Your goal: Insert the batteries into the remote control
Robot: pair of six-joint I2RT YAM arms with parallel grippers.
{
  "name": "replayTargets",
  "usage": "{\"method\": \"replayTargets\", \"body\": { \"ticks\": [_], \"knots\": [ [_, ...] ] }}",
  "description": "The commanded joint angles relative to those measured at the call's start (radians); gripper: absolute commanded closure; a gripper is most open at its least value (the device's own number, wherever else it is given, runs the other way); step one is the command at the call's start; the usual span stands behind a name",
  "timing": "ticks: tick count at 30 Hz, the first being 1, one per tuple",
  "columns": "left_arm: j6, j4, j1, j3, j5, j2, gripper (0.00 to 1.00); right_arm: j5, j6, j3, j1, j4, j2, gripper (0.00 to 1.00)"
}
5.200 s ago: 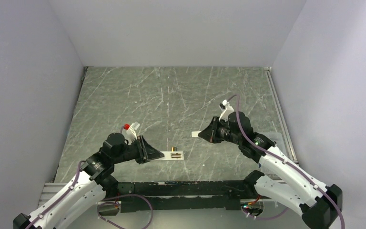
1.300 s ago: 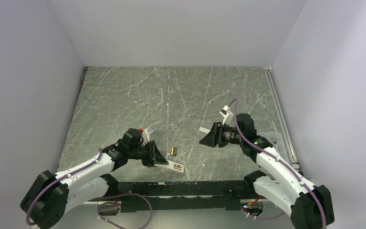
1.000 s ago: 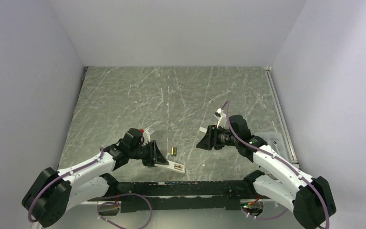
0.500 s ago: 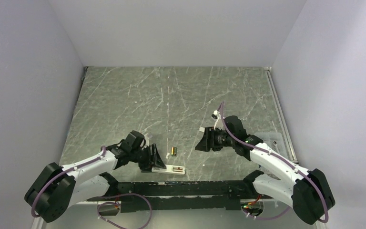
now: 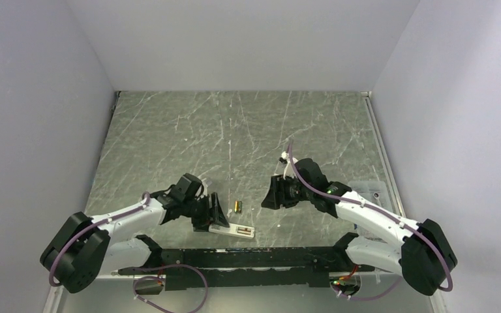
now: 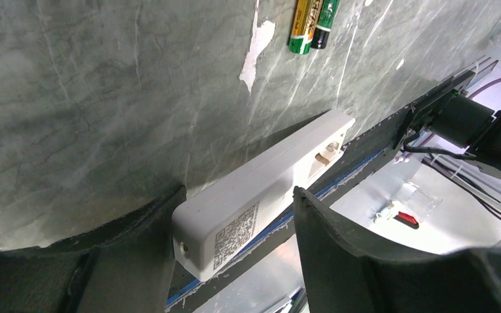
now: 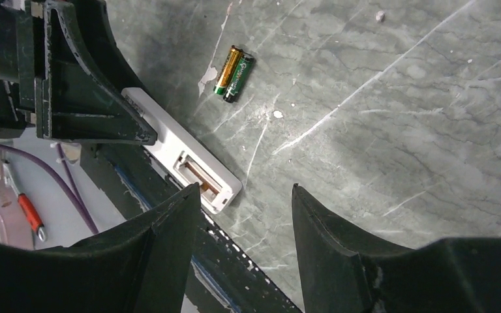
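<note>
The white remote control lies flat near the table's front edge, its battery recess facing up and empty. My left gripper is open around the remote's left end. One finger rests against that end and the other stands clear of it. The two batteries lie side by side on the table just beyond the remote, gold-green and dark green. My right gripper hovers open above bare table to the right of the batteries, with nothing between its fingers.
The dark base rail runs along the near table edge right in front of the remote. A chipped white patch marks the table beside the batteries. A clear plastic piece sits by the right edge.
The left gripper has set the remote flat by the front edge and opened off it. The right arm has swung left and nearer, toward the batteries.
</note>
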Motion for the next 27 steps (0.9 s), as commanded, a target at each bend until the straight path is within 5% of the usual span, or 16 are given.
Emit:
{"method": "replayTargets", "body": {
  "ticks": [1, 14, 27],
  "knots": [
    [0.062, -0.048, 0.003, 0.044, -0.087, 0.028, 0.34, 0.083, -0.015, 0.058, 0.037, -0.015, 0.022, 0.44],
    [0.085, -0.119, 0.003, 0.114, -0.174, 0.077, 0.34, 0.162, -0.01, 0.087, 0.106, -0.019, 0.086, 0.43],
    [0.064, -0.235, 0.003, 0.145, -0.286, -0.03, 0.34, 0.303, 0.034, 0.191, 0.211, -0.053, 0.216, 0.45]
  ]
}}
